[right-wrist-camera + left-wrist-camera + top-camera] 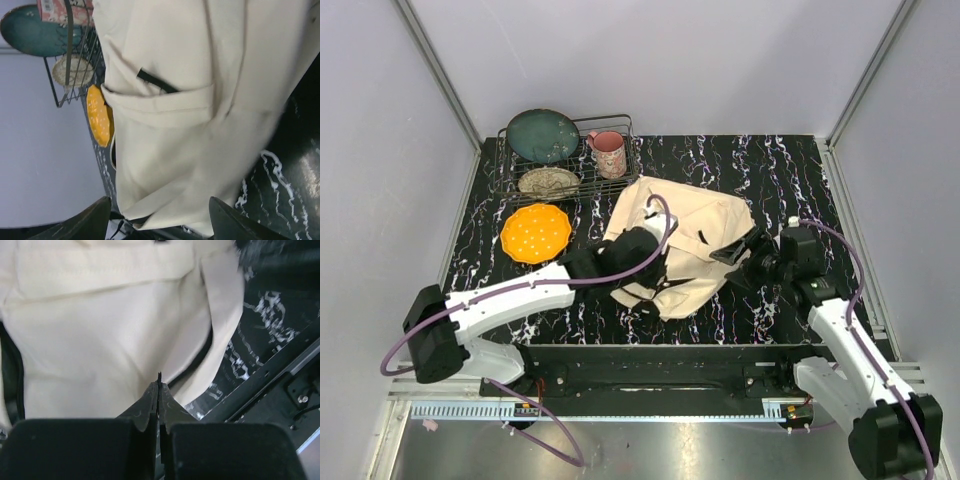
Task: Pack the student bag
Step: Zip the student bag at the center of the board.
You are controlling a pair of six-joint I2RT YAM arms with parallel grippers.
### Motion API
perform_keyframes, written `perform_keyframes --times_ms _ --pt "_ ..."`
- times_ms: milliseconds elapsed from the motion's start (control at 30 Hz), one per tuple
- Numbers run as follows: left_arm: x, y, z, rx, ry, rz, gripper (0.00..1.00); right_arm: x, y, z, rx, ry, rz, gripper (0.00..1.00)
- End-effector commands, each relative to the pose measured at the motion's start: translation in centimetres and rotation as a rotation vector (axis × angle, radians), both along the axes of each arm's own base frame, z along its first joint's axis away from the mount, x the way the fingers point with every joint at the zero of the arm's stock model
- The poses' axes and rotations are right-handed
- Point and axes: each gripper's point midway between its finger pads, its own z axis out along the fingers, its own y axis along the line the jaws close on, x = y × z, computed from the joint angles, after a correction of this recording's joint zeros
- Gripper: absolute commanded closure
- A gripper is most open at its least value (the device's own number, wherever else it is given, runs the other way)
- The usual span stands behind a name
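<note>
1. The student bag (pixel 695 225), cream canvas, lies crumpled in the middle of the black, white-veined tabletop (pixel 800 180), its wide side toward the arms.
2. From my right wrist camera I see a stitched band across the bag's face, with a short black strap (pixel 155 82) poking out just above it.
3. The left gripper (pixel 159 390) hangs over the bag's near left part with its fingers pressed tight together. I cannot tell whether any fabric is pinched between them.
4. The right gripper (pixel 160 210) sits at the bag's right edge with its fingers spread wide. The bag's near corner shows between them and nothing is held.
5. An orange plate (pixel 535 232) lies flat on the tabletop just left of the bag.
6. Behind that plate, at the far left corner, a wire rack (pixel 620 180) holds a teal plate (pixel 542 135), a pink mug (pixel 610 153) and a pale, speckled dish (pixel 549 181).
</note>
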Motion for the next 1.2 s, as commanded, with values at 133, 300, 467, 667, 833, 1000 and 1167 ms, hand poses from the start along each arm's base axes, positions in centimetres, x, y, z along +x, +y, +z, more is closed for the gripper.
perform_keyframes --times_ms 133,300,467,667,833,1000,1167 --pt "2.9 -4.5 6.8 -0.109 -0.156 -0.078 1.00 -6.9 1.9 3.3 0.205 0.114 0.116 0.18" --pt "2.6 -4.9 7.0 -0.128 -0.155 -0.098 1.00 -8.0 2.6 4.0 0.318 0.121 0.116 0.17" --pt "2.0 -5.5 6.9 -0.161 -0.128 -0.122 1.00 -6.8 3.2 2.9 0.414 0.184 0.077 0.18" --pt "1.4 -5.6 6.4 -0.170 -0.105 -0.144 1.00 -3.9 3.7 3.6 0.429 0.133 0.053 0.18" --pt "1.1 -5.7 5.6 -0.180 -0.082 -0.140 1.00 -2.0 4.5 2.8 0.413 0.138 0.028 0.17" --pt "1.0 -5.9 5.6 -0.190 -0.076 -0.143 1.00 -1.3 5.9 2.0 0.421 0.151 0.036 0.18" --pt "1.0 -6.2 5.7 -0.189 -0.082 -0.157 1.00 -0.8 6.7 1.7 0.438 0.156 0.033 0.31"
